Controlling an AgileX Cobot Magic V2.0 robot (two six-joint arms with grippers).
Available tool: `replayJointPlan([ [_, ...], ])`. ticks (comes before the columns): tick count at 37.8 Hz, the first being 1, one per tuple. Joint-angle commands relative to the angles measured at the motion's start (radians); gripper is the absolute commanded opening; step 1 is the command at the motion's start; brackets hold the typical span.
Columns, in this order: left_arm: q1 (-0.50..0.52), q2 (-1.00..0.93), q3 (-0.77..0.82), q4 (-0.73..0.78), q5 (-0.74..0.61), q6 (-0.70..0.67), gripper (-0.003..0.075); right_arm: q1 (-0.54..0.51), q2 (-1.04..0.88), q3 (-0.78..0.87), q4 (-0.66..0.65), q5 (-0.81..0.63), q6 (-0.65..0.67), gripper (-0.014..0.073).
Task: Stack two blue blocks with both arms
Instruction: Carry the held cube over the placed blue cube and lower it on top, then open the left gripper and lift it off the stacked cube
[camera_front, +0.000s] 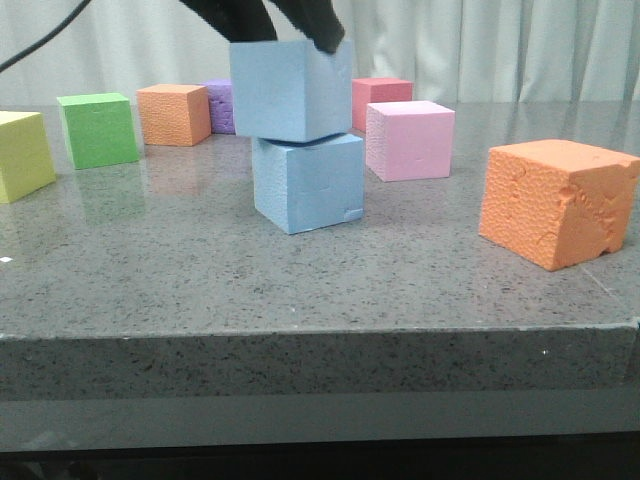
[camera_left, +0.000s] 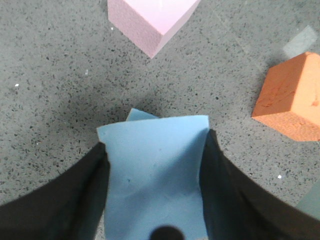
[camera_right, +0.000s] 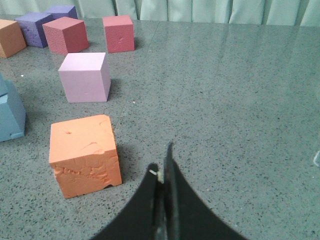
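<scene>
One blue block (camera_front: 290, 90) is held at its top by my left gripper (camera_front: 290, 28), shut on it. It rests on the second blue block (camera_front: 308, 182), turned a little against it, at the table's middle. In the left wrist view the held block (camera_left: 155, 170) fills the gap between the dark fingers (camera_left: 220, 180), and a corner of the lower block (camera_left: 139, 116) shows beyond it. My right gripper (camera_right: 162, 160) is shut and empty, over the table beside an orange cube (camera_right: 82, 150). From there the lower blue block (camera_right: 10, 117) shows at the frame edge.
A pink cube (camera_front: 410, 140) and a red cube (camera_front: 380, 95) stand just right of the stack. A big orange cube (camera_front: 555, 200) is at the right. Green (camera_front: 97, 128), yellow (camera_front: 22, 155), orange (camera_front: 175, 113) and purple (camera_front: 222, 105) cubes are at the back left. The table's front edge (camera_front: 320, 330) is near.
</scene>
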Motion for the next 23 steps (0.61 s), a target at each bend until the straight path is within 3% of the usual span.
replayJointPlan([
  [1, -0.010, -0.050, -0.011, -0.020, -0.059, 0.002, 0.0317, -0.005, 0.011, -0.024, -0.003, -0.083, -0.008, -0.0067],
  [6, -0.011, -0.050, -0.008, -0.020, -0.067, 0.010, 0.0345, -0.005, 0.011, -0.024, -0.003, -0.082, -0.008, -0.0067],
  [13, -0.011, -0.050, -0.008, -0.020, -0.069, 0.014, 0.0532, -0.005, 0.011, -0.024, -0.003, -0.082, -0.008, -0.0067],
  [23, -0.011, -0.052, -0.008, -0.020, -0.069, 0.014, 0.0548, -0.005, 0.011, -0.024, -0.003, -0.082, -0.008, -0.0067],
])
